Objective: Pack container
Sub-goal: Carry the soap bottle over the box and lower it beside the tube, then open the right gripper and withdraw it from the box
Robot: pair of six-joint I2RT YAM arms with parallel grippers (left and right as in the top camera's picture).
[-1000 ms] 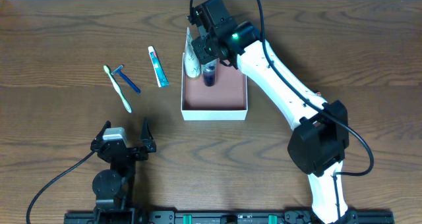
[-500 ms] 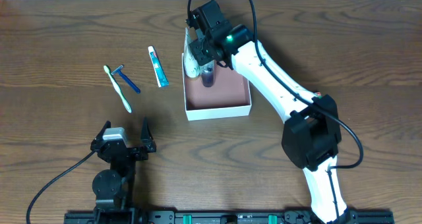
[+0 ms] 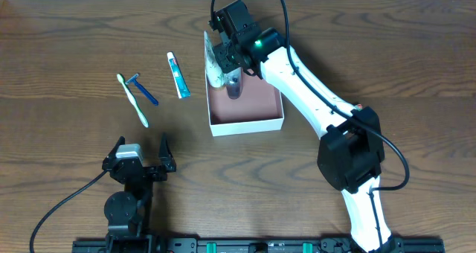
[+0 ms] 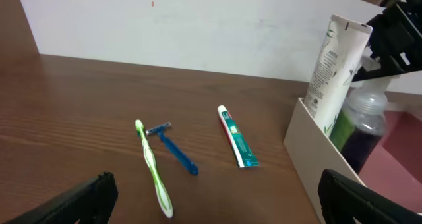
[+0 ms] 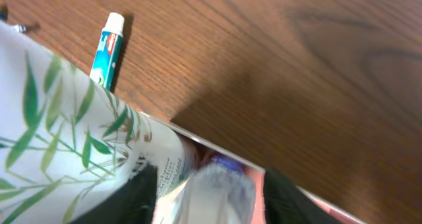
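Starting nearest the base, the left gripper (image 3: 142,138) sits parked with its fingers spread and nothing between them, so this step looks to belong to the other arm. Further out, the toothbrush (image 3: 134,100), razor (image 3: 145,91) and toothpaste (image 3: 178,75) lie on the table (image 3: 74,45), left of the container (image 3: 248,125) and apart from it, not yet packed. The container lies mid-table, its reddish floor mostly bare. At its far left corner the right gripper (image 5: 212,191) is letting go of the clear top of a bottle (image 4: 362,118) with dark purple contents. The bottle is upright, just beside a white leaf-printed tube (image 4: 336,59) that stands leaning at the left wall. Whether the bottle's base already rests on the floor I cannot tell. The step appears to be seating it in that corner. Leave it standing, keep it from nudging the tube over the wall, and avoid sideways drag, since the light box could slide. Then lift the parted fingers vertically.
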